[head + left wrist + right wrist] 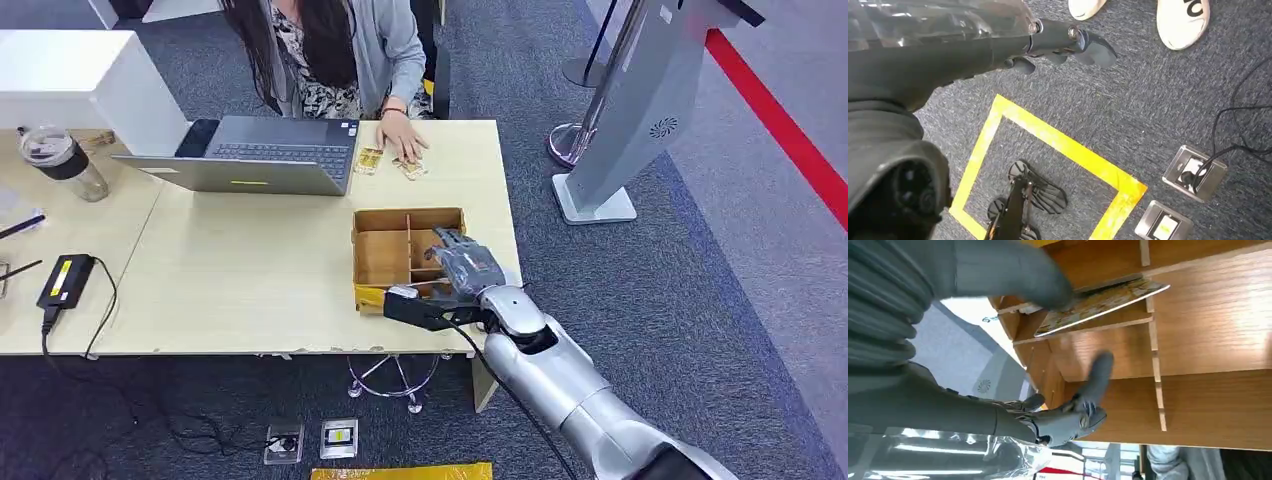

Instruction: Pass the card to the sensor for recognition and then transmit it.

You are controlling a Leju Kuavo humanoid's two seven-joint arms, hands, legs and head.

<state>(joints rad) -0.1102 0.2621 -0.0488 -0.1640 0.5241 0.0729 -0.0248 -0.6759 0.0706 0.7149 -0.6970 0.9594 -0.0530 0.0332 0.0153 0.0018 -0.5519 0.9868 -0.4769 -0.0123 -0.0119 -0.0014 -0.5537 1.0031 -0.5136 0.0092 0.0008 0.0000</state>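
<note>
Right hand inside compartmented brown wooden box on bench; thumb pressing thin, stiff printed card, fingers spread. Light, slippery: pinch exposed edge.

The right hand is grey with darker fingers, on a silver arm. Under its thumb, the card shows a busy yellowish printed pattern with a pale edge. Around the hand, the divided box is brown wood. The worktop beneath is pale beige. The left hand is dark grey above blue-grey speckled carpet marked with yellow tape.
</note>
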